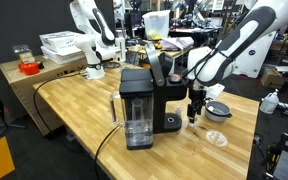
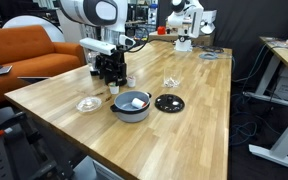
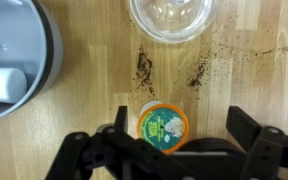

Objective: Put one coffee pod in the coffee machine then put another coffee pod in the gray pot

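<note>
In the wrist view a coffee pod [image 3: 162, 126] with a green lid and orange rim stands upright on the wooden table. My gripper [image 3: 179, 132] is open, with one finger on each side of the pod, and is not closed on it. The pod is nearer the left finger. The gray pot [image 3: 39, 60] is at the left edge, with a white item inside. In both exterior views the gripper [image 1: 194, 113] [image 2: 112, 85] is low over the table beside the gray pot [image 1: 217, 110] [image 2: 132, 106]. The black coffee machine [image 1: 139, 105] stands near the gripper.
A clear glass dish [image 3: 174, 18] lies just beyond the pod, and coffee grounds are scattered on the wood. A black round lid [image 2: 169, 102] lies next to the pot. A glass is nearby. A second white robot [image 1: 94, 40] stands at the table's far end.
</note>
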Robot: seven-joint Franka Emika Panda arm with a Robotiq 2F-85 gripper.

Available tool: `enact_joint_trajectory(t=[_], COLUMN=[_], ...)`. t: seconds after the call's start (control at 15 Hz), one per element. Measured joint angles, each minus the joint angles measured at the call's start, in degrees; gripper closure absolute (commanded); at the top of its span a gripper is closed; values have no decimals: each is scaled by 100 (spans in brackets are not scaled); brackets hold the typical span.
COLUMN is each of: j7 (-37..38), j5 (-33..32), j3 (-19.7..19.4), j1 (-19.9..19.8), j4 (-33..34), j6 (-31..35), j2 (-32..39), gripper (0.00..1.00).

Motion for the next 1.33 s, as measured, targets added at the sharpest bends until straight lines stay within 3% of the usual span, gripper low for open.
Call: enact_joint_trajectory(t=[0.4, 0.47, 0.6, 1.0, 1.33], j7=[-4, -4, -5, -11, -14], j5=[0, 0, 0, 0, 0], j3=[3, 3, 2, 2, 2], j1=[-23, -28, -36, -54, -71], j4=[272, 295, 318, 374, 394], j6=[23, 23, 23, 23, 22], j2=[341, 364, 375, 376, 365], gripper=[3, 22, 32, 72, 74])
